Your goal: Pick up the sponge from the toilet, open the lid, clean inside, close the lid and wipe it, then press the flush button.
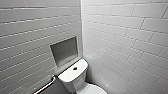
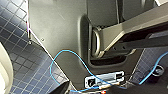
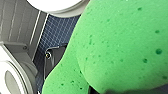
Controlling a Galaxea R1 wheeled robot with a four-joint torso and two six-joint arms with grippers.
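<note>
Green foam took up most of the right wrist view: the sponge (image 3: 120, 47) bulged across the right and centre of the frame. The right gripper (image 3: 117, 90) seemed to be closed on it, though just a dark sliver of the gripper showed at the bottom edge. Past the sponge, in the upper left, lay dark blue tiled floor (image 3: 58, 30) and a white curved rim.

In the head view the toilet (image 1: 73, 75) sat at bottom centre in a corner of white wall tiles (image 1: 130, 37), with the flush button (image 1: 75, 68) on the tank top and the lid (image 1: 93, 89) cut by the bottom edge. A recessed niche (image 1: 64, 50) sat above the tank, and a metal grab bar (image 1: 46, 86) ran along the lower left.

How far the left gripper was open could not be told; a blue cable (image 2: 53, 62) looped through the lower part of the left wrist view.
</note>
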